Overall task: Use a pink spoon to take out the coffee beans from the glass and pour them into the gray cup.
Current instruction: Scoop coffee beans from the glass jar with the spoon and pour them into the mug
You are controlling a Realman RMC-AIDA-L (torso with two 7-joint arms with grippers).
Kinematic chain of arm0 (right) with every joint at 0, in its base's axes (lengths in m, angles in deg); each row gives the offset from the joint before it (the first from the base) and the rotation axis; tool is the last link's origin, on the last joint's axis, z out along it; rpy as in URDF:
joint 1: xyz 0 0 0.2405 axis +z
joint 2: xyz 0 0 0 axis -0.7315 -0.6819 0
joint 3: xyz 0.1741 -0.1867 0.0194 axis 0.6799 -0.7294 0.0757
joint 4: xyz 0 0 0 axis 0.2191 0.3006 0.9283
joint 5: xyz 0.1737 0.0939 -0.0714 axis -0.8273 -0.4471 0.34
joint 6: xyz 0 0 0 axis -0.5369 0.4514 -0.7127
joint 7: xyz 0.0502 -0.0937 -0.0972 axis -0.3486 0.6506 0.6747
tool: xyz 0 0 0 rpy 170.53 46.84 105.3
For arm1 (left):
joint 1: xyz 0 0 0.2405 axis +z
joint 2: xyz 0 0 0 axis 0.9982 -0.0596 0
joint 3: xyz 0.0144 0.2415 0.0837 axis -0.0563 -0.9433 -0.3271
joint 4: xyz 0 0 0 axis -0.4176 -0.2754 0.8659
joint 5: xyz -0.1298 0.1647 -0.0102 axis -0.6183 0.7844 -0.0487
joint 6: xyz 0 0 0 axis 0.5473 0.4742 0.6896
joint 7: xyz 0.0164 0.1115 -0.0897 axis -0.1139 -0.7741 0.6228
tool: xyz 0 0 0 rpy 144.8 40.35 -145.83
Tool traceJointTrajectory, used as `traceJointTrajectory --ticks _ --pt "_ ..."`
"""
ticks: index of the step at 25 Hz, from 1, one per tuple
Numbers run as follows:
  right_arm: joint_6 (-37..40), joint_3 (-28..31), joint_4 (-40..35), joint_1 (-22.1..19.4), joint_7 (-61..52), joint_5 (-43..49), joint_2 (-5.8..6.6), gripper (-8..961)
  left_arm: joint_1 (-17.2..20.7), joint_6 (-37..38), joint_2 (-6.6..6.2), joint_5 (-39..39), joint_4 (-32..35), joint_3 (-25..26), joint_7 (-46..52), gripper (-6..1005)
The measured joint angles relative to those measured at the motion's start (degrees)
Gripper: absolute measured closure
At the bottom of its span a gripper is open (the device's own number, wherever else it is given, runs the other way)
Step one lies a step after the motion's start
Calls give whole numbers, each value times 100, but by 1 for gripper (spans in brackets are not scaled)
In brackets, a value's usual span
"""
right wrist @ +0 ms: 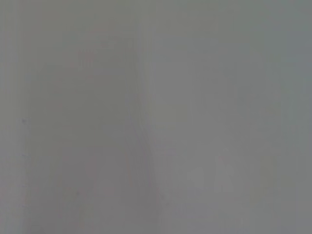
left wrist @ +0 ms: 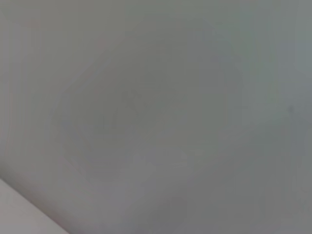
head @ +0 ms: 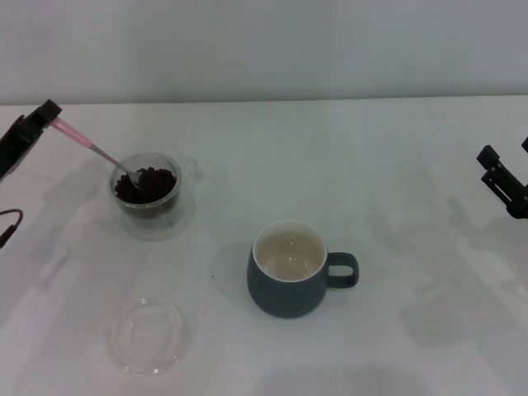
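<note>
At upper left the left gripper (head: 48, 115) clamps the pink spoon (head: 87, 145), bowl sunk in the coffee beans (head: 146, 183) inside the glass (head: 148, 198); lift level, then carry toward the gray cup (head: 290, 270) at centre; right gripper (head: 505, 183), far right, idle, fingers apart.

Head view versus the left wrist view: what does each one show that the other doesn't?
Only the head view shows the work: the left gripper holding the pink spoon, its bowl down in the coffee beans inside the glass; the gray cup; a clear saucer; the right gripper off to the side. The left wrist view shows nothing recognisable. Shared: only a pale, plain surface.
</note>
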Motion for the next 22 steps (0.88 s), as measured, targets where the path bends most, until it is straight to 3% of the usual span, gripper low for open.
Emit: traceJointTrajectory --ticks 22 --pt "9 -35 53 36 0 22 -10 144 538 -1341 -21 -168 79 -27 811 871"
